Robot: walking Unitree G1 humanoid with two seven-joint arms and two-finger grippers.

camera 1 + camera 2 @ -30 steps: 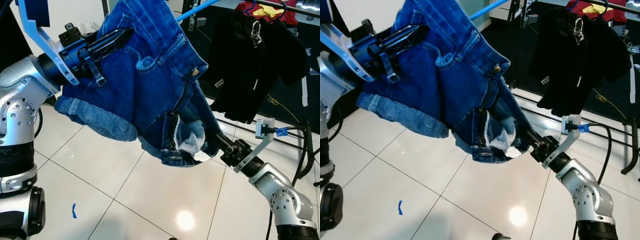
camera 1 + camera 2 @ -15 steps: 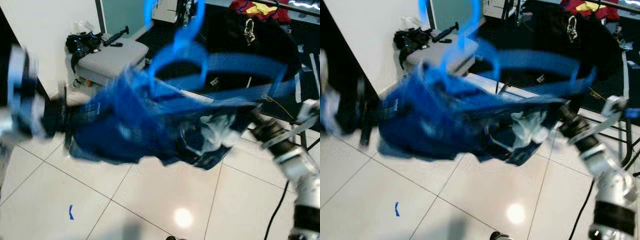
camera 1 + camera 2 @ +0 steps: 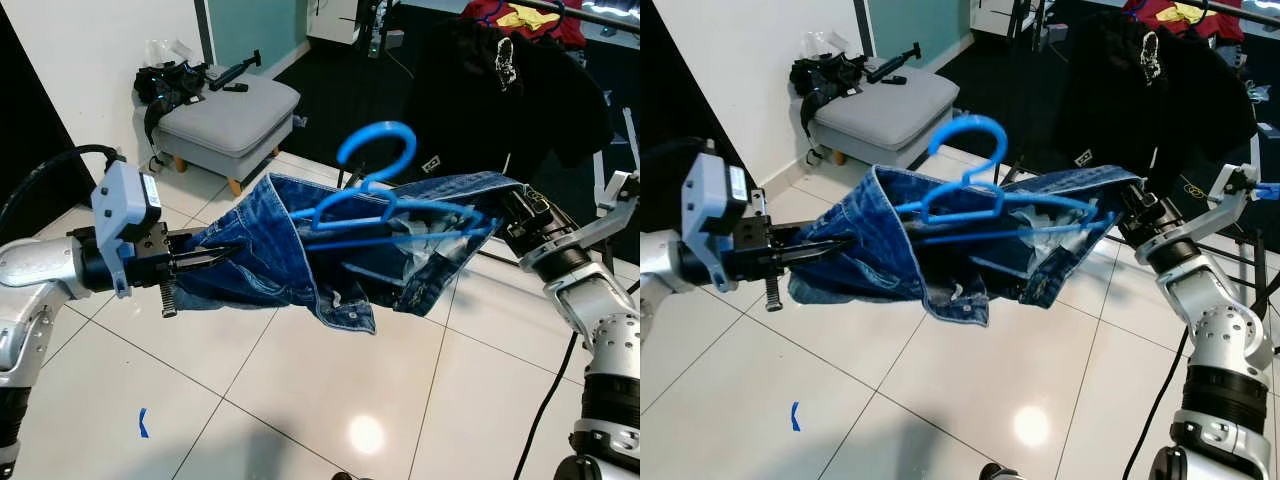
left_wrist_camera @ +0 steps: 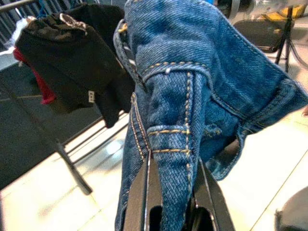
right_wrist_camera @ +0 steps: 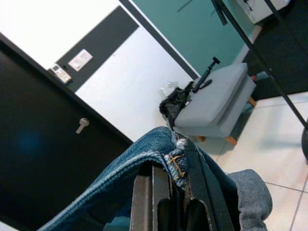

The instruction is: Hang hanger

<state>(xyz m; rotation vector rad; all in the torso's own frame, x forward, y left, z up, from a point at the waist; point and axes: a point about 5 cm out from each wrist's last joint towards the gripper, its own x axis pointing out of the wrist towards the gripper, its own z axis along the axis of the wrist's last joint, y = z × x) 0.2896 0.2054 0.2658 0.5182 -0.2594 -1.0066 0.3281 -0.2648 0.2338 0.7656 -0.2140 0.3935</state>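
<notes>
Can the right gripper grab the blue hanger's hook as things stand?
Probably not: the right gripper is shut on the denim shorts, as is the left gripper. Blue hanger hook itself stands unobstructed.

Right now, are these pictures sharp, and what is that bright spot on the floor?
Both eye views are sharp; the spot is lamp glare on the glossy tiles. In the left wrist view the jeans are crisp but the background is soft. In the right wrist view the dark door is underexposed.
</notes>
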